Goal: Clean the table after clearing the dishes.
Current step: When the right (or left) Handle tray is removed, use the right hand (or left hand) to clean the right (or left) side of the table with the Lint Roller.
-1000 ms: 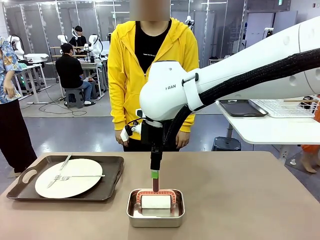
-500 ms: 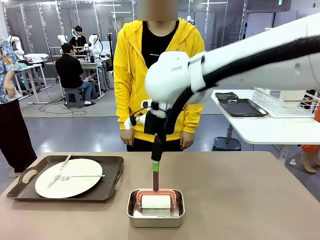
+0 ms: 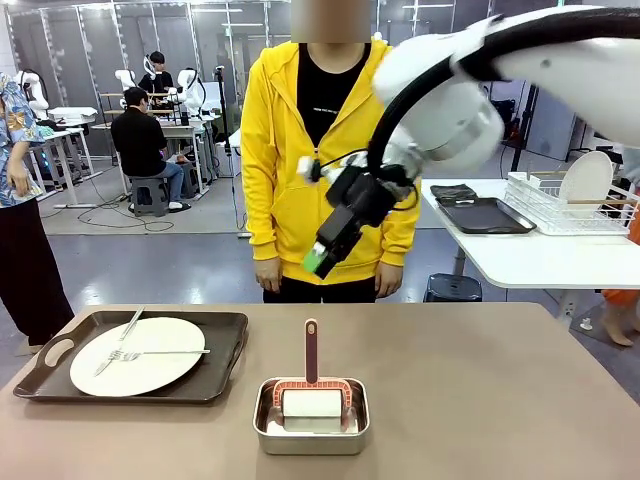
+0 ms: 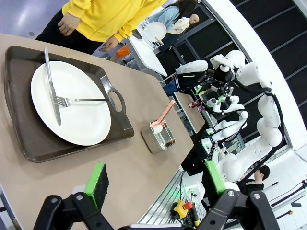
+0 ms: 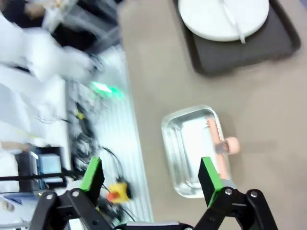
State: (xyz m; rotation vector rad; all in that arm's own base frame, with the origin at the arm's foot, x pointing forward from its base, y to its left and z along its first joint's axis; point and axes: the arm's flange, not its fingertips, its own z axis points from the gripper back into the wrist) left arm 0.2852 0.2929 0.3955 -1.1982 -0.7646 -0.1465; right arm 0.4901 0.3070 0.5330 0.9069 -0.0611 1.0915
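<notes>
Front view: the right gripper (image 3: 318, 262) hangs in the upper centre, above the table (image 3: 480, 400), in front of a person in a yellow hoodie (image 3: 290, 130) who stands at the far edge. The right wrist view shows its jaws apart, holding nothing. At lower centre, a steel pan (image 3: 312, 440) holds a roller (image 3: 310, 403) with an upright handle. At left, a white plate (image 3: 150, 375) with cutlery lies on a dark tray (image 3: 222, 350) near the table's left edge. Open tan surface runs right of the pan. In the left wrist view, the left gripper (image 4: 154, 172) is spread wide and empty.
</notes>
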